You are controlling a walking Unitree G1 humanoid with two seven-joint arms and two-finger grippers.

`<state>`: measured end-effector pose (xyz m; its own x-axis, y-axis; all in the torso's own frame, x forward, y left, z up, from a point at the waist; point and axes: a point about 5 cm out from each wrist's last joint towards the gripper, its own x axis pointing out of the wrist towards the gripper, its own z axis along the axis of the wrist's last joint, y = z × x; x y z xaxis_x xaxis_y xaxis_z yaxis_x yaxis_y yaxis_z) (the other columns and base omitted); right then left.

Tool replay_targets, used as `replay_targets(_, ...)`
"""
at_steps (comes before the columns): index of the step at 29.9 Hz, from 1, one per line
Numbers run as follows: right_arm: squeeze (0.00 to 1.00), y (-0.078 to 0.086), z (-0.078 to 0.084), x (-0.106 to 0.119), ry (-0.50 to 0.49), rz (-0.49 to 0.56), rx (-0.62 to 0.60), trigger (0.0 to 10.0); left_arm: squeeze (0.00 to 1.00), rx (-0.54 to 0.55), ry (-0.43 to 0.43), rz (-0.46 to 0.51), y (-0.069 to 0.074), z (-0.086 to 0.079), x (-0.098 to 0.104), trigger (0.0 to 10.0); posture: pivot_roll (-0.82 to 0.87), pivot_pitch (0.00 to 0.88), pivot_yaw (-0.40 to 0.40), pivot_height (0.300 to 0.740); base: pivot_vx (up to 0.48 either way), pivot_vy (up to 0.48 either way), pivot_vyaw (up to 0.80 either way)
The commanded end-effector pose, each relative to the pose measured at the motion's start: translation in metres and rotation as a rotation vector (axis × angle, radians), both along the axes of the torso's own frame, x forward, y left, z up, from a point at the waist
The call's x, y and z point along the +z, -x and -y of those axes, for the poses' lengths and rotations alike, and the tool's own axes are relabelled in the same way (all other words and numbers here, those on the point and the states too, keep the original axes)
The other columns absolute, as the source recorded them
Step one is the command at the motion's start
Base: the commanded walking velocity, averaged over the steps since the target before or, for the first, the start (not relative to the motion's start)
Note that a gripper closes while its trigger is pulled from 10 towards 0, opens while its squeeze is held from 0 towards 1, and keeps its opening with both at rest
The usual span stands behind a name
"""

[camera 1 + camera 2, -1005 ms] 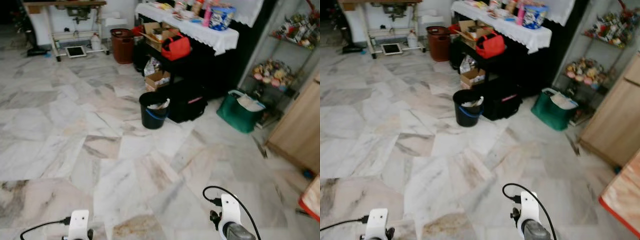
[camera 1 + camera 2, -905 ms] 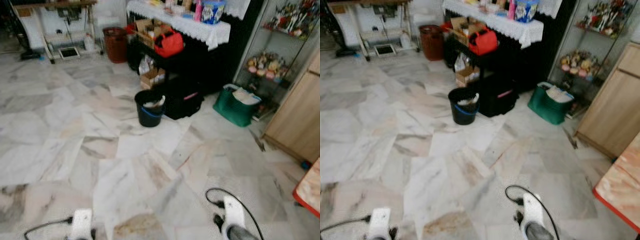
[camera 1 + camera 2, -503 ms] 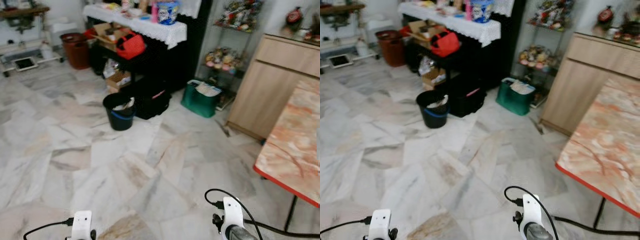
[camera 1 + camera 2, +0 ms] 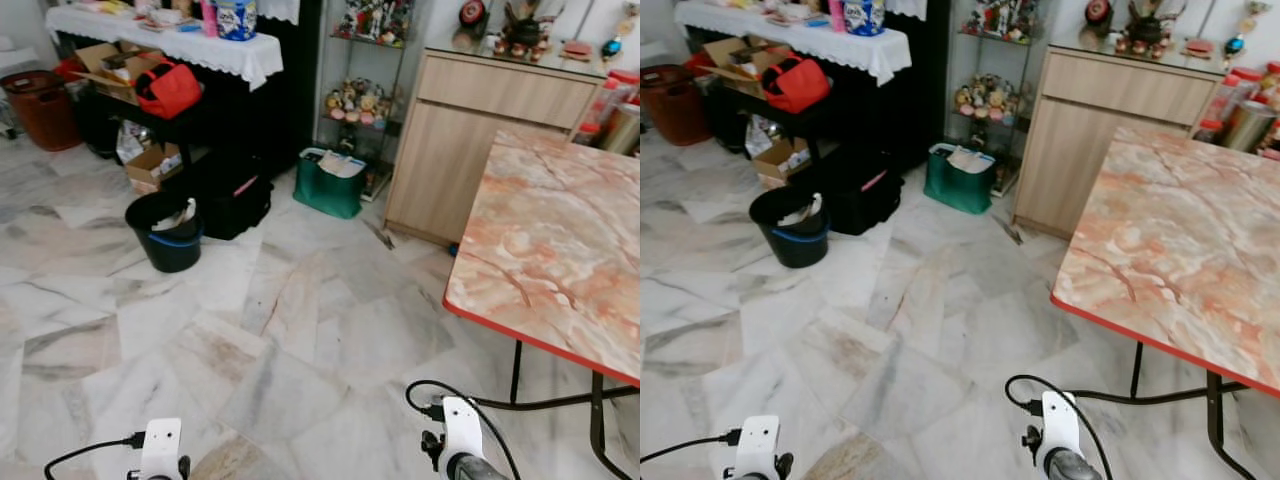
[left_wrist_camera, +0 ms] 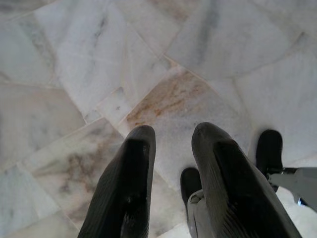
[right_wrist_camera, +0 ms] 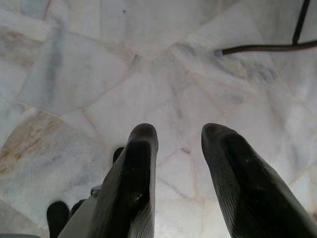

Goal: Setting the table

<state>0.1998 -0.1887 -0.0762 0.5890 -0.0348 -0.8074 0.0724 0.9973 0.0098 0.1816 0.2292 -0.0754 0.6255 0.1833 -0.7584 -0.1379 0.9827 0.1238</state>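
Table (image 4: 550,240): pink-orange marble top, red edge, black legs.

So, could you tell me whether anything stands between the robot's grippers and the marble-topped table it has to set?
Nothing visible does. Bare marble floor lies between the lowered grippers and the table ahead on the right. The black bucket and green bag sit off to the left.
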Motion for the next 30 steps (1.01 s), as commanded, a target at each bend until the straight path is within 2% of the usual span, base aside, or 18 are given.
replay_targets(1,0.00,-0.0022,0.0015,0.0015,0.009,0.010,0.005,10.0,0.00,0.010,0.010,-0.007,0.0003,0.0015,-0.0008,10.0,0.06,0.000,-0.064,0.732,0.000,0.000,-0.63)
replay_targets(18,0.00,0.0011,0.0042,0.0004,0.011,0.014,0.004,10.0,0.00,0.022,0.023,-0.010,0.0042,0.0037,-0.0030,10.0,0.05,0.000,-0.079,0.732,0.000,0.000,-0.62)
replay_targets(23,0.00,0.0001,0.0042,0.0014,-0.024,0.042,-0.037,10.0,0.00,0.010,0.021,-0.008,0.0043,0.0046,-0.0031,10.0,0.05,0.000,-0.078,0.732,0.000,0.000,0.00)
replay_targets(27,0.00,-0.0002,0.0046,0.0016,-0.013,0.042,-0.028,10.0,0.00,0.009,0.018,-0.009,0.0048,0.0043,-0.0032,10.0,0.05,0.000,-0.078,0.732,0.000,0.000,0.00)
replay_targets(30,0.00,-0.0013,0.0056,0.0024,-0.003,0.048,-0.020,10.0,0.00,0.014,0.017,-0.008,0.0054,0.0040,-0.0034,10.0,0.06,0.000,-0.080,0.732,0.000,-0.480,0.00)
